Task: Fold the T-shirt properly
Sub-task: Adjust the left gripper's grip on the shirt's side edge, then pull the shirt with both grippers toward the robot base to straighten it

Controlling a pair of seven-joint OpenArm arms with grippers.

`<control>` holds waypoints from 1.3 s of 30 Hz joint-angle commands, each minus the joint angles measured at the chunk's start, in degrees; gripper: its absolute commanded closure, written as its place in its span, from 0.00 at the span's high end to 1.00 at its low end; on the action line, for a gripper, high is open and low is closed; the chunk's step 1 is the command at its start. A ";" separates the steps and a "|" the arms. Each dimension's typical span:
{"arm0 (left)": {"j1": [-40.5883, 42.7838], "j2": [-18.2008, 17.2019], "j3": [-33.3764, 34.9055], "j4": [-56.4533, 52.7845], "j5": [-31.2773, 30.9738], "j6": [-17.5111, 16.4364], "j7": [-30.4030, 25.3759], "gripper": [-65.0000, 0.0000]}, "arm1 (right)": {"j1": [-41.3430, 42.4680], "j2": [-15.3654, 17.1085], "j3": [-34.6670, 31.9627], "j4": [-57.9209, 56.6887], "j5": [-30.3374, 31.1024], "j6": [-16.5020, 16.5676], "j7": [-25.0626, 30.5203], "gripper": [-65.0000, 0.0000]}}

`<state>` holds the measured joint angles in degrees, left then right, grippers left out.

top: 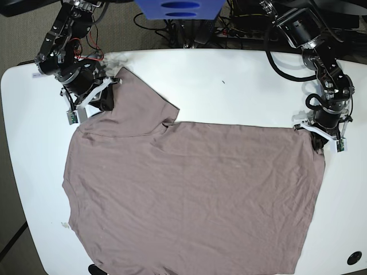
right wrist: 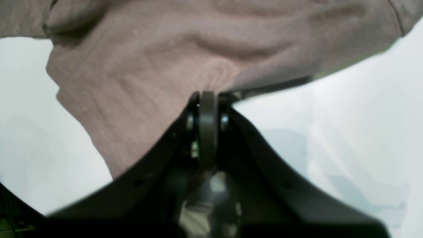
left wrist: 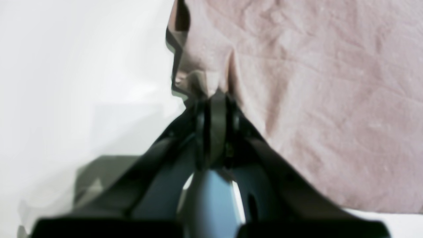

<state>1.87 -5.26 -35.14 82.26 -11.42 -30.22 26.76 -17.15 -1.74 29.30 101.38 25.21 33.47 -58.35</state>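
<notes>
T-shirt [top: 189,195] | left gripper [top: 309,130] pinching its corner | right gripper [top: 103,98] clamping its edge

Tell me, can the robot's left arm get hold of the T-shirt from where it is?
Probably yes. The left gripper already looks shut on the edge of the T-shirt, at the corner nearest it on the table. Nothing stands in its way.

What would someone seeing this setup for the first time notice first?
The big taupe T-shirt spread over most of the white table dominates the base view. Next come the two black arms at its far corners: the right gripper is clamped on the sleeve end at that view's left, and the left gripper is pinching the hem corner at its right.
</notes>
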 commanded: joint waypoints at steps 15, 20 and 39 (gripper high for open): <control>7.58 -1.29 -0.07 8.77 0.30 -0.60 1.76 0.00 | -0.39 0.37 -0.07 3.28 -0.73 2.35 -1.30 0.00; 10.83 0.20 -0.07 12.20 0.30 -0.60 1.68 0.00 | -0.39 0.37 -0.07 6.35 -0.73 6.39 -1.30 0.00; 19.19 5.21 -0.16 19.59 0.74 -0.60 1.68 0.00 | -8.57 0.37 0.02 12.86 -0.73 6.53 -1.21 0.00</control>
<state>20.53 0.05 -35.14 100.55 -10.55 -30.68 28.73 -24.95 -1.74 29.08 113.19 23.57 39.55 -60.60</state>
